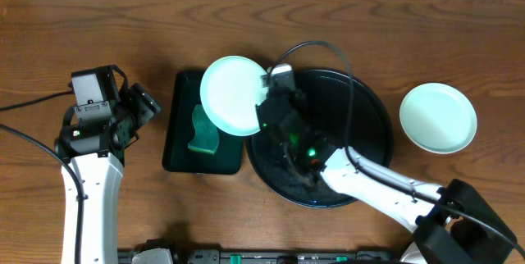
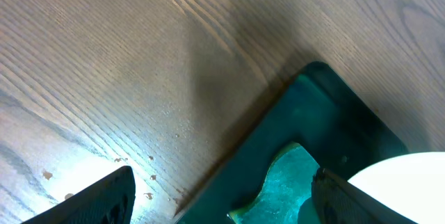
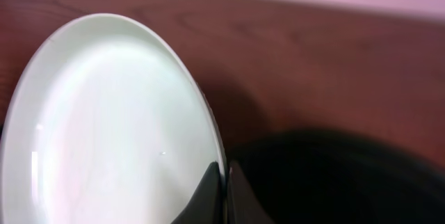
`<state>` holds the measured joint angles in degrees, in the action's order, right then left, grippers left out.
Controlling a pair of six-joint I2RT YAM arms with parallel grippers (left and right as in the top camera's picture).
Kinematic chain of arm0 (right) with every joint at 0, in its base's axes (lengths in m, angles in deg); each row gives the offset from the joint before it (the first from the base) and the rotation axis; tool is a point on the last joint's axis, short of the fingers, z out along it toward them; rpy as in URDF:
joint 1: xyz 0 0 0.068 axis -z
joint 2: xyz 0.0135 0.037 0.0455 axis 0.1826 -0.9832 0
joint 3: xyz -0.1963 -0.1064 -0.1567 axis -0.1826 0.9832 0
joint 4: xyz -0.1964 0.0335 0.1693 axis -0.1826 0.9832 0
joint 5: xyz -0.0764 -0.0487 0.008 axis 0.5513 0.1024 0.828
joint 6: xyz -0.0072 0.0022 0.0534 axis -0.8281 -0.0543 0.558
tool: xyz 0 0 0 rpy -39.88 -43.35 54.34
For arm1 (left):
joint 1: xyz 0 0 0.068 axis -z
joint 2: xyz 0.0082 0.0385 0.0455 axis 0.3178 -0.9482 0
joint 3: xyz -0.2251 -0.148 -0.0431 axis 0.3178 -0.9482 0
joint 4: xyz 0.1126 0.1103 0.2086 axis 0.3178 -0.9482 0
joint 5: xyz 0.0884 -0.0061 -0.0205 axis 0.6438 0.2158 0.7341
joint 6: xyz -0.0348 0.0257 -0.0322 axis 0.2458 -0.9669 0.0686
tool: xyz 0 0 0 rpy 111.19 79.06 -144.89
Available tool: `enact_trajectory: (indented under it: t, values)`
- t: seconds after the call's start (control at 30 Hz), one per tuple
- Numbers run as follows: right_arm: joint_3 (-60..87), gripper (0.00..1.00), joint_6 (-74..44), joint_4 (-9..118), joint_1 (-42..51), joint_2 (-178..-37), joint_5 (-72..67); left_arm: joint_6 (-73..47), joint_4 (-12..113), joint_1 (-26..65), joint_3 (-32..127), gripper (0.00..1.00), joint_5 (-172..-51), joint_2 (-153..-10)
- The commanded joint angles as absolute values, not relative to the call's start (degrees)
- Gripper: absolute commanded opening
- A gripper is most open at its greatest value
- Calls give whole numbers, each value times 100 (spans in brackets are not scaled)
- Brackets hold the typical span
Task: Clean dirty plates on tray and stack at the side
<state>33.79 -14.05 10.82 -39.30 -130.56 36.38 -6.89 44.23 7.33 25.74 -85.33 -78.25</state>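
Pale mint plate [image 1: 234, 94] is pinched at its right rim by the right gripper [image 1: 266, 93]. It is held over the sponge [image 1: 203, 133] in the rectangular tray [image 1: 175, 145], just left of the round tray [image 1: 369, 104]; probably presented for wiping. Left gripper [image 1: 144, 103] is wide and empty, beside the rectangular tray's left edge. Second plate [image 1: 438, 117] lies near the right edge of the bench [image 1: 328, 18]; likely the stack site.
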Motion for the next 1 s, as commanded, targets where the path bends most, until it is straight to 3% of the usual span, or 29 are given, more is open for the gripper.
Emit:
enact_trajectory:
  t: [0.0, 0.33, 0.73, 0.97]
  values:
    - [3281, 2, -2942, 746, -4217, -13028, 4635, -680, 4406, 706, 2687, 81, -8502, -7787]
    - [3281, 1, -5545, -669, -4820, -13028, 5382, -678, 4406, 706, 2687, 81, -8502, -7787]
    - [3281, 1, -6992, -1591, -5194, -13028, 5380, -678, 4406, 706, 2687, 81, -8502, -7787]
    - [3281, 1, -7272, -1661, -5215, -13028, 5380, -678, 4406, 706, 2687, 81, -8502, -7787]
